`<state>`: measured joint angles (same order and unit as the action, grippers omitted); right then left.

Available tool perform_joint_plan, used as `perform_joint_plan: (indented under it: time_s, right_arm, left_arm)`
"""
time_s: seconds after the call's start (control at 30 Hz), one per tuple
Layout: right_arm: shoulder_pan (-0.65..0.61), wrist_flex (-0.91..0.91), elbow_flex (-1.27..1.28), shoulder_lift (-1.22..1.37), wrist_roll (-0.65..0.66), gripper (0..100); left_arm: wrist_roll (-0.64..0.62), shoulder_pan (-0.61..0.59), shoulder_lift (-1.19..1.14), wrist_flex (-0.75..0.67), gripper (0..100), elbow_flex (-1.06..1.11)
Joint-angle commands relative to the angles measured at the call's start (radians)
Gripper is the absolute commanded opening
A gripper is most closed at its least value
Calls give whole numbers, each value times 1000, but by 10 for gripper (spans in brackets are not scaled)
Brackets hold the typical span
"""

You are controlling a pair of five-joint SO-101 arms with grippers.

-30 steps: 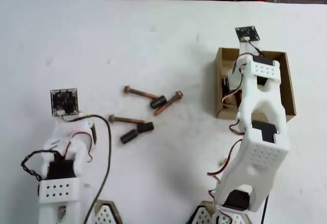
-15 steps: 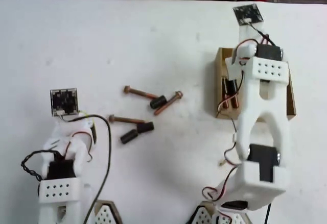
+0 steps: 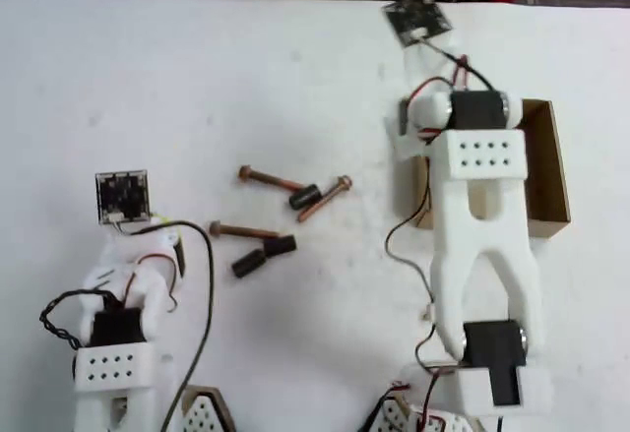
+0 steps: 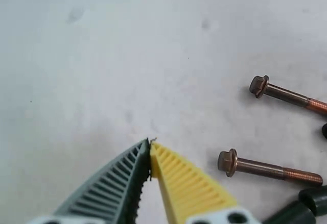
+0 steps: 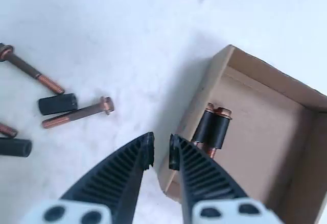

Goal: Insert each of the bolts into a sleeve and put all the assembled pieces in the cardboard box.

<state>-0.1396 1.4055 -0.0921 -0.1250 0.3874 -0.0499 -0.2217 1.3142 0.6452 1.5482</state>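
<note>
now the right tool hangs with its black fingers a narrow gap apart and nothing between them, its tips just above the outer edge of the cardboard box near one corner. inside the box, two assembled pieces, each a copper bolt pushed through a black sleeve, lie side by side on the floor against the wall nearest those tips, just beyond them and not touched. from the high view the box sits on the right side of the white table with the right arm stretched over it. meanwhile the left tool, one finger grey and one yellow, has its tips pressed together on nothing, over bare table. the loose parts lie in the middle of the table between the two arms, near the left tool but apart from it: a far bolt and a slanted bolt with a black sleeve at their threaded ends, then a near bolt with a second sleeve at its tip and a third sleeve just beside that.
</note>
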Motion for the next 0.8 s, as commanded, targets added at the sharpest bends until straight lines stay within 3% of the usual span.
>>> perform_joint_plan:
  time_s: [0.0,0.2,0.5,0.77]
  right_arm:
    - [-62,50,-37,-105,8,44]
    - [-139,159,-37,-240,8,44]
    - [-275,262,95,-337,8,48]
    - [-354,-27,420,-341,8,45]
  left_arm:
    - [11,-7,12,-23,24,-9]
    - [11,-7,12,-20,24,-14]
    - [11,-27,13,140,24,-103]
    - [9,-125,13,147,24,-129]
